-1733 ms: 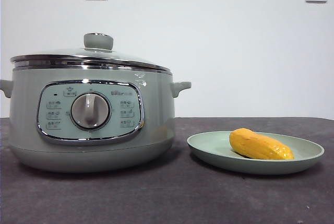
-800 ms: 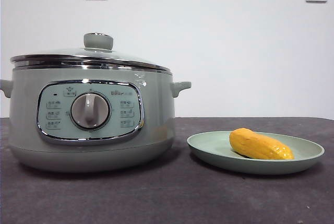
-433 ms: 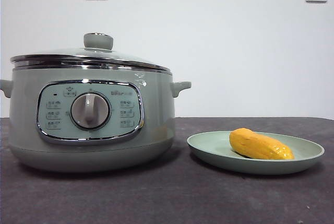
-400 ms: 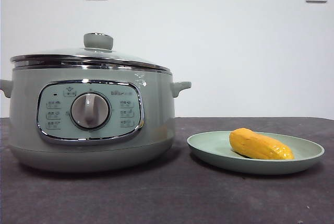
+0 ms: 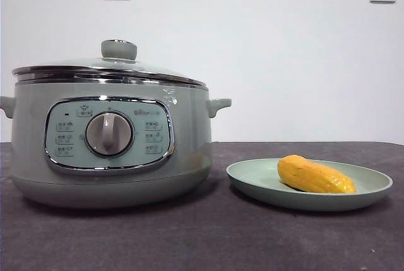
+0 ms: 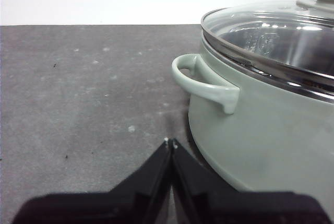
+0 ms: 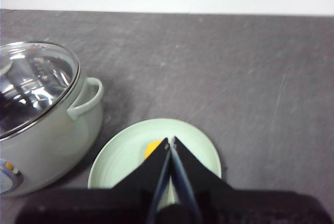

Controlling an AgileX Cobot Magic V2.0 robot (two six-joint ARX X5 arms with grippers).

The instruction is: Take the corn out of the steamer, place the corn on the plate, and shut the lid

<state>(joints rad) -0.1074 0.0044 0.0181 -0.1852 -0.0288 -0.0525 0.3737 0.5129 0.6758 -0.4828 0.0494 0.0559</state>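
Corn on plate nr far rim, lid seated on steamer; both jaws clenched, clear of everything.

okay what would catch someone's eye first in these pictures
The big sage-green steamer on the table's left, its glass lid seated on top. Beside it to the right, bright yellow corn lies on the pale-green plate. Both grippers are shut and empty.

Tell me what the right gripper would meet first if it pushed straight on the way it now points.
Hard to say: the right gripper, jaws shut, is well clear of the plate and the corn. Depth along its line is unclear, so what it would touch first can't be told.
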